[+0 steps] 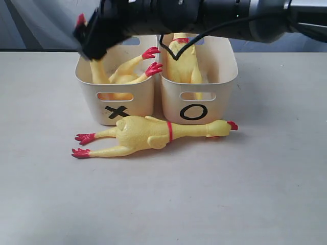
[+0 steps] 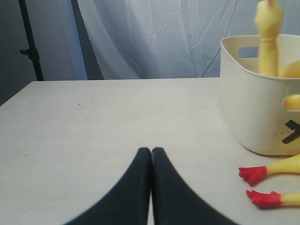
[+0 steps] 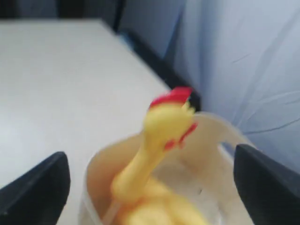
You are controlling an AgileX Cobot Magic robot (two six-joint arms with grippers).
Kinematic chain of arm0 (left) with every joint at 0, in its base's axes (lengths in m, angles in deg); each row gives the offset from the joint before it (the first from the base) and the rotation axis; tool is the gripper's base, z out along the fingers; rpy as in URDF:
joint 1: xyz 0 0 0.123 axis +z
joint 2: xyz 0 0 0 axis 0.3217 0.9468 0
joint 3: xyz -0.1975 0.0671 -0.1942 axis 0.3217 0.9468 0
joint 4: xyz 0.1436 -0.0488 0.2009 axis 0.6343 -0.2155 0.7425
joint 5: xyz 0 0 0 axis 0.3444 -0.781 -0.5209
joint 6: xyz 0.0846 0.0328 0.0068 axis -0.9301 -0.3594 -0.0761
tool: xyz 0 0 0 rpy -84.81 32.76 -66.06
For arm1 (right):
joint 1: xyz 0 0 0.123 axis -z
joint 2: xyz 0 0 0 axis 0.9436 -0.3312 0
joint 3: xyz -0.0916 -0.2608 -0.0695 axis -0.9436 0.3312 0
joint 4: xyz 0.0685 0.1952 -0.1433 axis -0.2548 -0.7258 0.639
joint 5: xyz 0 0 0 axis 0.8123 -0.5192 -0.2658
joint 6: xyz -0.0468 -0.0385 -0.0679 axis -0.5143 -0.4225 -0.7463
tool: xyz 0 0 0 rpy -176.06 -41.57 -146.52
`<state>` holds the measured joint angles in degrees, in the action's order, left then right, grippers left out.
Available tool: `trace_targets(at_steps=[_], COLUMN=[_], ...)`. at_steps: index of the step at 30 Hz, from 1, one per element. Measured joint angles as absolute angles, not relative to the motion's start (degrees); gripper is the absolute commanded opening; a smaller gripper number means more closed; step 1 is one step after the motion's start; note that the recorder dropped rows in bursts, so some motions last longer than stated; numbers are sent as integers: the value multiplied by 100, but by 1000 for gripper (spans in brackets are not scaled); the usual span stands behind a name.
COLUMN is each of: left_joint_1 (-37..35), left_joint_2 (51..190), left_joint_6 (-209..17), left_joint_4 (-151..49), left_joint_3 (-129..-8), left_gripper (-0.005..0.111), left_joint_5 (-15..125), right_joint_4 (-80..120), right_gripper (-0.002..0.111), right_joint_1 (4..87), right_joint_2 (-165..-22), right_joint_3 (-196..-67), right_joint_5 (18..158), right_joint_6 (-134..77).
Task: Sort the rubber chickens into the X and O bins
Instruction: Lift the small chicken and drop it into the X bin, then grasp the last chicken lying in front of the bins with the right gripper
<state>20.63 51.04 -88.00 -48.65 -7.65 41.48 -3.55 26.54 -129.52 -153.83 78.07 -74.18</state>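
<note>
The X bin (image 1: 139, 104) and the O bin (image 1: 220, 99) stand side by side. One long rubber chicken (image 1: 148, 135) lies on the table in front of them. Red feet (image 1: 152, 60) and a yellow neck (image 1: 97, 69) stick up out of the X bin; whether they belong to one chicken I cannot tell. Another chicken (image 1: 182, 64) lies in the O bin. My right gripper (image 1: 94, 34) reaches across above the X bin. It is open (image 3: 150, 185), its fingers (image 3: 37, 187) wide of the upright chicken head (image 3: 166, 122). My left gripper (image 2: 151, 152) is shut and empty, well above the table left of the X bin (image 2: 248, 108).
The right arm (image 1: 214, 15) spans the top of the exterior view above both bins. The lying chicken's red feet (image 2: 255, 174) are close to the left gripper's right side. A curtain (image 2: 150, 37) hangs behind the table's far edge.
</note>
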Motion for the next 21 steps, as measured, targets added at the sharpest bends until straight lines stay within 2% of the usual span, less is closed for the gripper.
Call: trace_targets(at_steps=[4,9,15,21], left_joint_1=[2063,2063,2063,2063], left_joint_2=[5104,5104,5104,5104], left_joint_6=[-8800,-8800,-8800,-8800], left_joint_4=[-4865,-4865,-4865,-4865], left_joint_3=[-765,-765,-765,-765], left_gripper=[0,0,0,0], left_joint_5=[4148,4148,4148,4148], right_joint_4=[805,1906,2057,2022], right_gripper=[88,88,88,88], right_joint_1=[2645,2645,2645,2645], right_joint_2=[-12894,-12927,-13217,-13690], right_joint_3=[-15383,-15236,-15209,-15209], right_joint_5=[5439,4117,3670,4134], right_joint_6=[-7615,-6975,-6827,-6826])
